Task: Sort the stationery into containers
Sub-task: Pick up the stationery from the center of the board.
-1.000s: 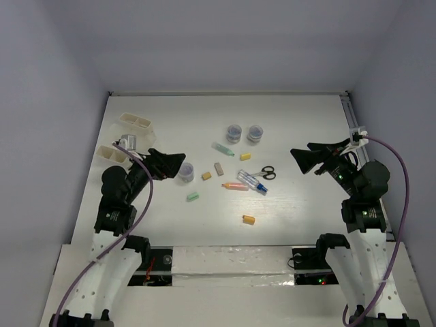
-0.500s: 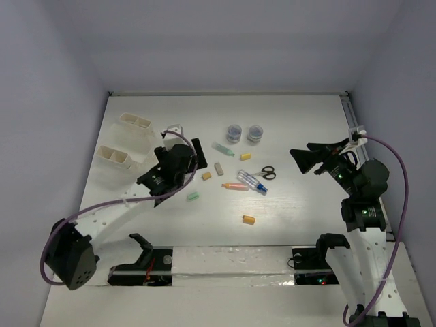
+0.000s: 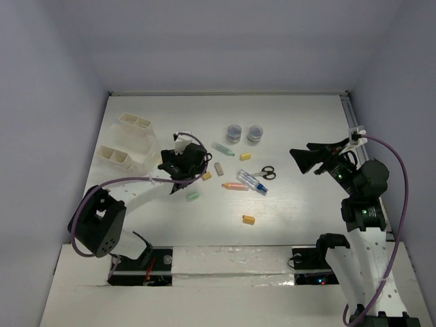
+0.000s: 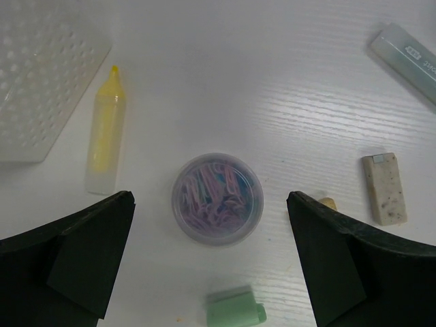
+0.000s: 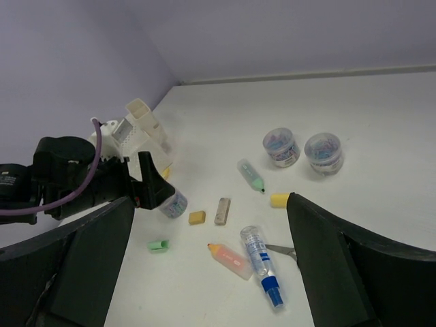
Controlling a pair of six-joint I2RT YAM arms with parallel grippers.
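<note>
Between wide-apart left fingers: clear jar, centred, touching neither.

Top view: jar hidden under left end effector. Left wrist: bin, green marker edge-cropped.

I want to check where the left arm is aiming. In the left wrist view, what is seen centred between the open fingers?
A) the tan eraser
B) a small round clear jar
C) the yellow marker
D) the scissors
B: the round clear jar, full of coloured clips, sits centred between the fingers of the open left gripper; the yellow marker lies off to one side.
</note>
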